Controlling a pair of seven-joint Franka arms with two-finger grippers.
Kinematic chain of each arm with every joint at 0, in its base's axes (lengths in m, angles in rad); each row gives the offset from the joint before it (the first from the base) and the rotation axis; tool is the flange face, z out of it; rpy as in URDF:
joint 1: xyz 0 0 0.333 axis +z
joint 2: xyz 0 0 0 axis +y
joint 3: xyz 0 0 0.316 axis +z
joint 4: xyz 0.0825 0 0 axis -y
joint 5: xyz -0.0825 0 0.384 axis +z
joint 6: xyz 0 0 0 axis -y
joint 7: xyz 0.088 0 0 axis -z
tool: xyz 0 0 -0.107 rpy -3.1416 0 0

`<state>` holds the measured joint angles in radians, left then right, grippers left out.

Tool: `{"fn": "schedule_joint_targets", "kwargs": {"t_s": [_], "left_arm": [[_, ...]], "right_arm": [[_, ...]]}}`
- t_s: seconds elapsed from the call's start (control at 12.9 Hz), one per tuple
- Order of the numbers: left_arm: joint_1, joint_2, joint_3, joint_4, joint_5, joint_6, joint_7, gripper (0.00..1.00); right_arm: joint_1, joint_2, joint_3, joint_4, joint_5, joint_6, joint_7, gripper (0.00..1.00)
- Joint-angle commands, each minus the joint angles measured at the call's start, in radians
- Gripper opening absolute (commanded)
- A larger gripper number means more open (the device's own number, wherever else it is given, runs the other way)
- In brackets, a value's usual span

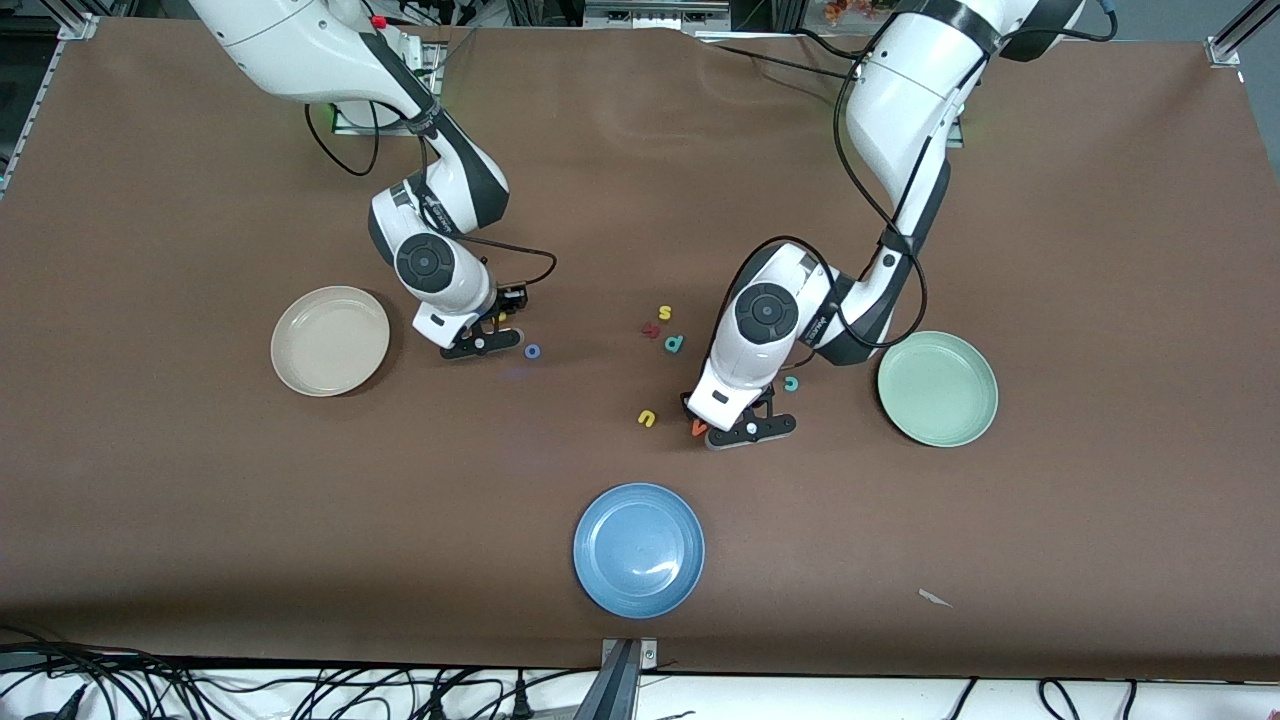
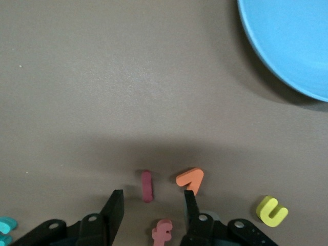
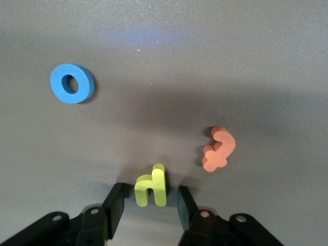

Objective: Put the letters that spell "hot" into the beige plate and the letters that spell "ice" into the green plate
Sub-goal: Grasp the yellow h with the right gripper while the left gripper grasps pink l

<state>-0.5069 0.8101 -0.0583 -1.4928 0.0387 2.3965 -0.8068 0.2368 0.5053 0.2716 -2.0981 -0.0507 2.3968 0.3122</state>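
Note:
My right gripper (image 1: 487,342) (image 3: 151,187) is low over the table beside the beige plate (image 1: 300,345), open. The yellow h (image 3: 151,188) stands between its fingers with a gap on each side. The blue o (image 1: 532,351) (image 3: 72,83) and orange t (image 3: 219,148) lie close by. My left gripper (image 1: 747,428) (image 2: 154,193) is open, low over the table. The dark red i (image 2: 147,185) lies just off its fingertips, between them. The teal c (image 1: 791,383) (image 2: 5,225) lies toward the green plate (image 1: 937,388). The e is not made out.
A red f (image 2: 163,231) lies between the left fingers, and an orange v (image 1: 698,428) (image 2: 190,179) touches one fingertip. A yellow u (image 1: 647,418) (image 2: 271,210) is beside them. A yellow s (image 1: 664,313), a reddish letter (image 1: 650,330) and a teal p (image 1: 675,343) cluster mid-table. The blue plate (image 1: 638,549) (image 2: 292,41) is nearest the front camera.

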Motion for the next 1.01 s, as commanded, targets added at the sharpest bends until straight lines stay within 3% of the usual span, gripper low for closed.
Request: {"fn": "schedule_joint_targets", "kwargs": {"t_s": [0.0, 0.16, 0.23, 0.54, 0.7, 0.93], "left_arm": [[-0.009, 0.015, 0.014, 0.005, 0.039, 0.001, -0.006, 0.53], [-0.009, 0.015, 0.014, 0.003, 0.052, 0.001, -0.006, 0.51], [-0.009, 0.017, 0.014, 0.003, 0.052, 0.001, -0.006, 0.44], [-0.004, 0.034, 0.014, 0.003, 0.050, 0.003, -0.012, 0.22], [-0.002, 0.035, 0.012, 0.003, 0.050, 0.003, -0.003, 0.02], [-0.002, 0.026, 0.014, 0.012, 0.049, -0.007, -0.006, 0.00]], "right_arm": [[-0.005, 0.007, 0.005, -0.011, -0.020, 0.028, 0.018, 0.30], [-0.005, 0.007, 0.005, -0.011, -0.020, 0.028, 0.018, 0.23], [-0.005, 0.007, 0.005, -0.011, -0.020, 0.028, 0.018, 0.14], [-0.007, -0.031, -0.014, -0.003, -0.020, -0.010, 0.015, 0.12], [-0.007, -0.098, -0.049, 0.033, -0.018, -0.149, 0.007, 0.12], [-0.008, -0.172, -0.149, 0.121, -0.012, -0.364, -0.051, 0.11]]}}
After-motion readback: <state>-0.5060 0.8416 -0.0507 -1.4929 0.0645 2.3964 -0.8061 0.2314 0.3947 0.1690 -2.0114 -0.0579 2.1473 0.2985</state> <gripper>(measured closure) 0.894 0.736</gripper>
